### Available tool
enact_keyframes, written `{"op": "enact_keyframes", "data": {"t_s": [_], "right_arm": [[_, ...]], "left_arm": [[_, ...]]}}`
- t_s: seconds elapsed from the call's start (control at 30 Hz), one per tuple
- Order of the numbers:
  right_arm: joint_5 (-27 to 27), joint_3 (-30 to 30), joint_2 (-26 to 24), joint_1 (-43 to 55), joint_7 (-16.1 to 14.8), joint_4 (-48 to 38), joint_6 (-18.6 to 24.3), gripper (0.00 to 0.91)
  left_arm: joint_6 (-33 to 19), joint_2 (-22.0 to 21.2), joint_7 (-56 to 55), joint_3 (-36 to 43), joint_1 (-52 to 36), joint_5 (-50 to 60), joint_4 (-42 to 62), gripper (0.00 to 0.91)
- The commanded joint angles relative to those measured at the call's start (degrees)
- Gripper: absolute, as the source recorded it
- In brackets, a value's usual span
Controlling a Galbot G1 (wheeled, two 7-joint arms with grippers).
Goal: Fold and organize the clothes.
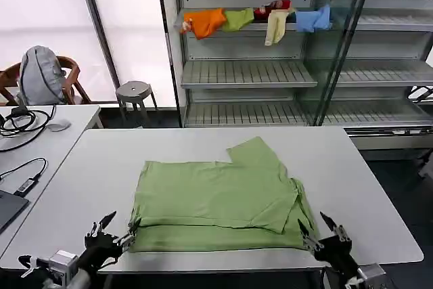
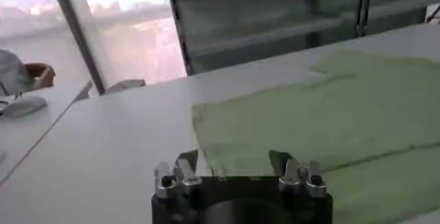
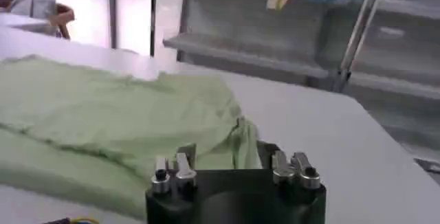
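Behind the white table you see a metal shelf unit, and on its top shelf lie small garments in a row: an orange one, a green one, a red one, a pale yellow one hanging over the edge, and a blue one. To your left stands a second table with black cables on it, and behind it a wooden chair carries a grey backpack. Between that table and the shelf unit you find a small round stool.
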Motion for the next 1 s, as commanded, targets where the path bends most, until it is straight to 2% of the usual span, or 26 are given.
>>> {"op": "enact_keyframes", "data": {"t_s": [0.03, 0.17, 0.4, 0.63, 0.83, 1.0], "right_arm": [[1.35, -10.89, 0.95, 23.82, 6.96, -8.28, -7.29, 0.907], [2.01, -16.51, 2.15, 33.89, 7.65, -14.12, -11.48, 0.907], [2.88, -21.11, 3.59, 46.69, 7.88, -26.36, -11.92, 0.907], [3.49, -23.17, 5.73, 53.63, 7.19, -38.87, -11.95, 0.907], [5.93, -23.08, 9.76, 58.38, 8.52, -48.83, -11.88, 0.907], [5.58, -22.65, 12.0, 61.71, 6.47, -55.99, -11.77, 0.907]], "left_arm": [[-3.36, 0.95, -1.23, 8.16, -22.58, -3.21, 12.86, 0.907], [-1.63, 1.83, -1.66, 10.06, -28.44, -7.32, 19.41, 0.907], [-1.45, 3.84, -0.16, 13.94, -35.62, -8.68, 28.18, 0.907], [-1.4, 3.3, 2.12, 19.46, -43.87, -9.6, 37.29, 0.907], [-1.2, 1.96, 2.7, 23.88, -48.93, -9.22, 43.86, 0.907], [-2.22, 1.31, 3.54, 25.71, -51.24, -9.23, 47.38, 0.907]]}}
